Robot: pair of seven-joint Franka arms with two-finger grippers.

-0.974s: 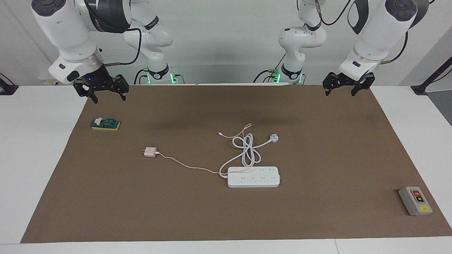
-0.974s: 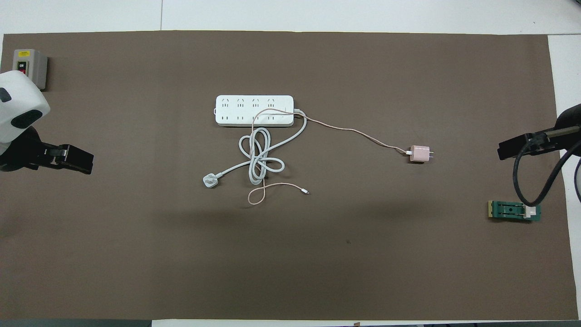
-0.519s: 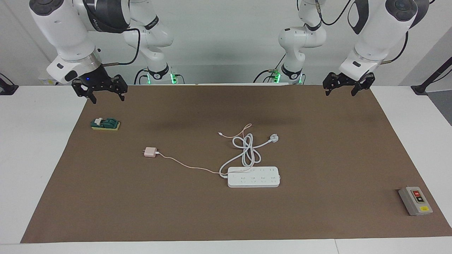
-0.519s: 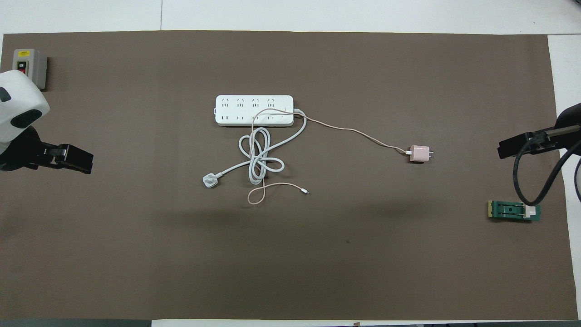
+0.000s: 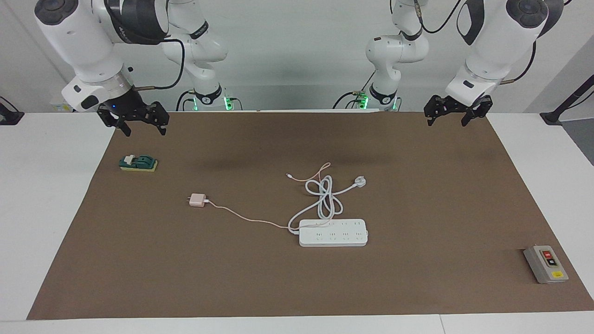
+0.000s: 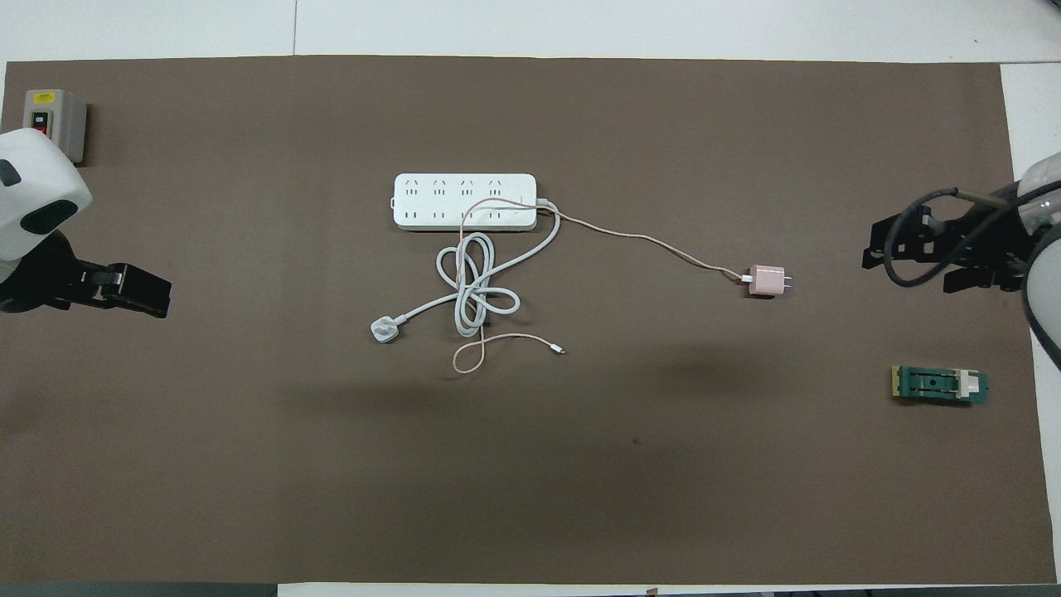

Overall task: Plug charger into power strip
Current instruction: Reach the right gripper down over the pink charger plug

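The pale pink charger [image 5: 197, 200] [image 6: 767, 280] lies flat on the brown mat, toward the right arm's end and a little nearer to the robots than the power strip [image 5: 333, 233] [image 6: 464, 201]. Its thin pink cable runs to the strip, crosses it and ends loose near the strip's coiled white cord [image 5: 325, 197]. The long white strip lies mid-mat with its sockets facing up. My right gripper [image 5: 144, 131] [image 6: 908, 274] hangs open and empty over the mat's edge at its own end. My left gripper [image 5: 446, 123] [image 6: 162, 300] waits open and empty over the mat at its end.
A round white plug [image 5: 360, 181] [image 6: 383, 331] ends the strip's cord, nearer to the robots than the strip. A green and yellow block [image 5: 138, 163] [image 6: 939, 385] lies near the right gripper. A grey switch box [image 5: 545, 263] [image 6: 51, 123] sits at the left arm's end.
The right gripper has turned at the wrist and shifted slightly inward over the mat. The left arm, charger and strip have not moved.
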